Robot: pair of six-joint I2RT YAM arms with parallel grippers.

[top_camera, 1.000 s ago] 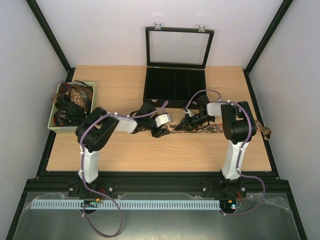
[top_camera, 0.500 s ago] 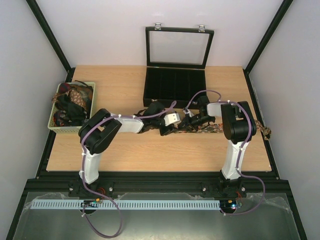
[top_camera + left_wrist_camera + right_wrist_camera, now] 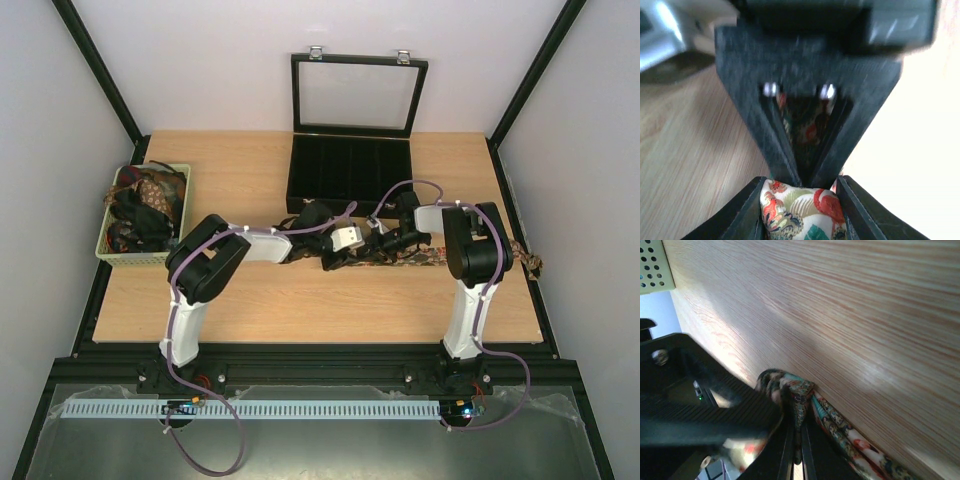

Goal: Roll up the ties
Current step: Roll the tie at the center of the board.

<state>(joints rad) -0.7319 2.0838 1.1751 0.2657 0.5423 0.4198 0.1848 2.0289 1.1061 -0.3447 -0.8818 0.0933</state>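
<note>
A brown-tan printed tie (image 3: pixel 425 257) lies across the table's right half, its far end hanging over the right edge. Both grippers meet at its left end. My left gripper (image 3: pixel 334 257) is shut on the rolled end; in the left wrist view the floral fabric (image 3: pixel 796 214) fills the gap of the left gripper (image 3: pixel 800 194). My right gripper (image 3: pixel 373 247) faces it, holding a fold of the tie. In the right wrist view the right gripper (image 3: pixel 799 436) is shut on a thin fold of the tie (image 3: pixel 841 434).
A green basket (image 3: pixel 181 212) holding more ties (image 3: pixel 140 205) stands at the left edge. A black compartmented case (image 3: pixel 349 170) with its glass lid raised sits at the back centre. The basket's corner (image 3: pixel 655 267) shows in the right wrist view.
My left arm has reached further right, bringing its gripper up against the right gripper at the tie's end. The right arm has stayed put.
</note>
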